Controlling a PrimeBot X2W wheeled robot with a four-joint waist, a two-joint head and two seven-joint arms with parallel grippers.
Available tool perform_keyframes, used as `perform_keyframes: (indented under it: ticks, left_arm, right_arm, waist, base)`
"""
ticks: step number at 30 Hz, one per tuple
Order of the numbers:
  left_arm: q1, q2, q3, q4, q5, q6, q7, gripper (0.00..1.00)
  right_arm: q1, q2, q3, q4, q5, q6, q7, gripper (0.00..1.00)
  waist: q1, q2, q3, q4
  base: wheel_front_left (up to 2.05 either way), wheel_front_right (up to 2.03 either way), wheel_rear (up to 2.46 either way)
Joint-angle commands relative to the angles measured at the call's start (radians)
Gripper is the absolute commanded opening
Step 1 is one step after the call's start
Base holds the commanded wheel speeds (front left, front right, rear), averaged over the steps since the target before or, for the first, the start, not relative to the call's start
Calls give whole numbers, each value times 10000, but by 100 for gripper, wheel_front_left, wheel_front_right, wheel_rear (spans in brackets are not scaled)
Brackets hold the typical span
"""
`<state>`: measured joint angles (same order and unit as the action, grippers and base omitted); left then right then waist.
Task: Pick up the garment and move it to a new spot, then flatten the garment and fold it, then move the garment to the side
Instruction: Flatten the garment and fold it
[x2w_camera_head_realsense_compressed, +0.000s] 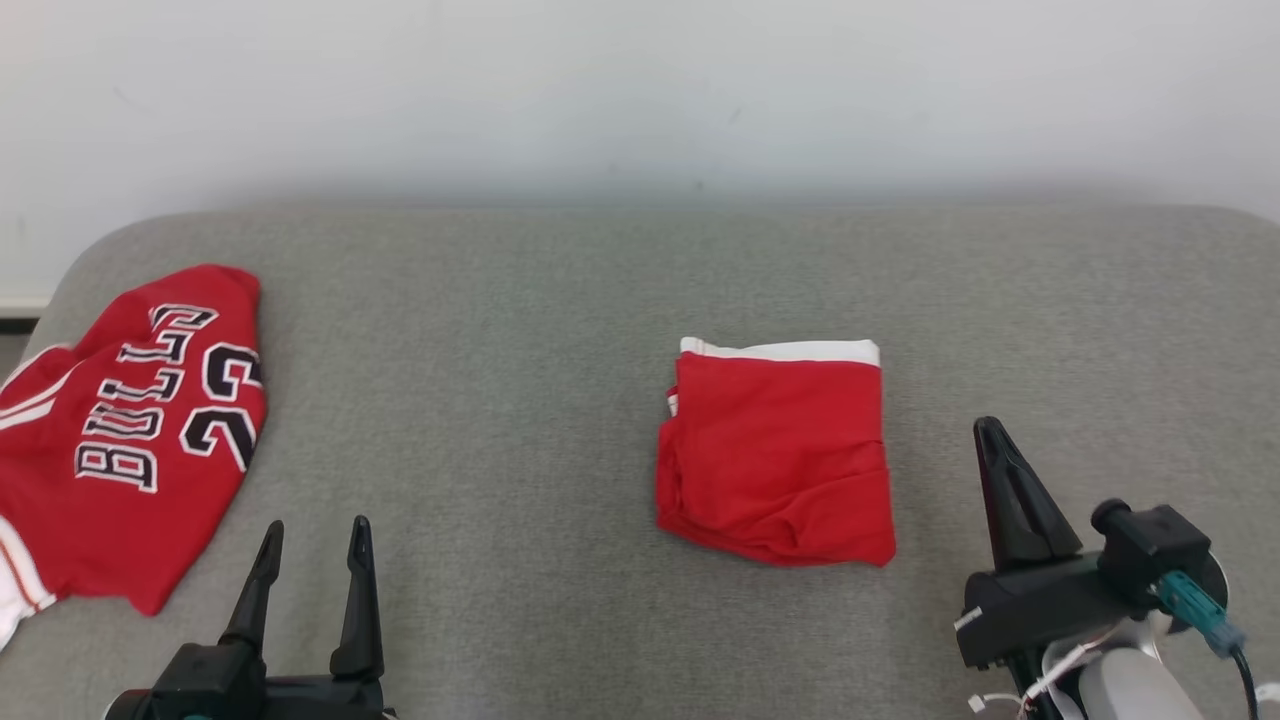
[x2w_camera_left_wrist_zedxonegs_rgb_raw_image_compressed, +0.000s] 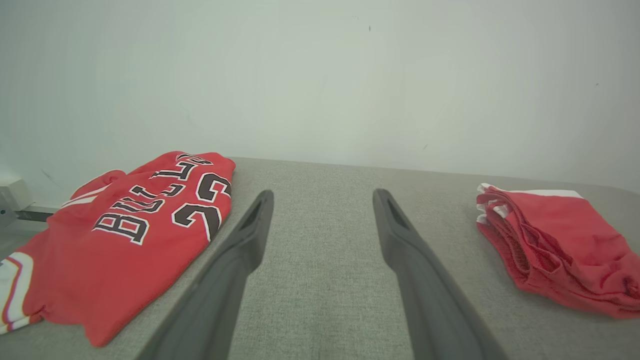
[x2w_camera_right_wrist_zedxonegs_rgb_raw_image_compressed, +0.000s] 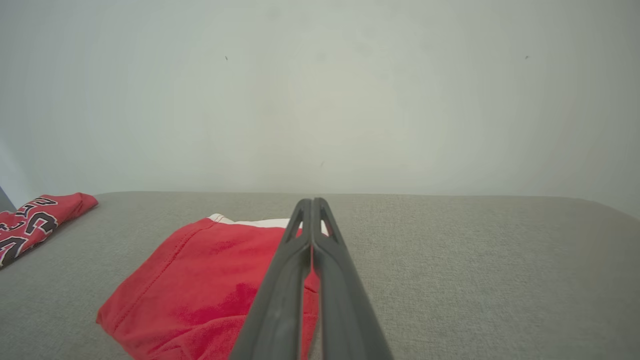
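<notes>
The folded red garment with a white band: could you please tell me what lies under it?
The folded red garment with a white band rests on the grey fabric surface. Its own stacked layers show at the edge; anything between or beneath them is covered.

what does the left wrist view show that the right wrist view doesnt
Extra in the left wrist view: the open left gripper, fingers spread above bare cushion, the red jersey's lettering almost whole, and the folded red garment's layered edge. Extra in the right wrist view: the shut right gripper, fingers pressed together, in front of the garment's flat top. Shared: jersey, folded garment, grey cushion, pale wall.
</notes>
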<state>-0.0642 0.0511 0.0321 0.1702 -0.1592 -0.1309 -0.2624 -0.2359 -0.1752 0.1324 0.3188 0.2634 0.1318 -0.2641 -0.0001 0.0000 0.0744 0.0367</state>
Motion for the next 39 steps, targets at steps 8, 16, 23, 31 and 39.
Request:
perform_keyframes:
  ticks: [8,16,23,31,39]
  left_arm:
    - [360,38,93,15,169,14,-35,100]
    - [662,182,249,62,141,13,-35,100]
    - [824,265,386,88,250,13,-35,100]
    - [1056,267,499,-86,317,116,-35,100]
    - [1236,270,555,-187,293,107,-35,100]
  right_arm:
    - [1198,253,-499,-833,-178,-24,-2,0]
    - [2028,422,-868,-1241,-576,-24,-2,100]
    - [2373,471,-1119,-1369,-726,-24,-2,100]
    - [2673,597,-1289,-1423,-838,-24,-2,100]
    - [2778,722,-1344,-1492,-939,-25,-2,100]
  waist:
    - [1,0,-501,-609]
    - [1,0,-758,-669]
    - [1,0,-848,-639]
    - [1,0,-950,-562]
    - [1,0,-955,-497]
  base:
    - [0,0,0]
    - [0,0,0]
    - [0,0,0]
    - [0,0,0]
    - [0,0,0]
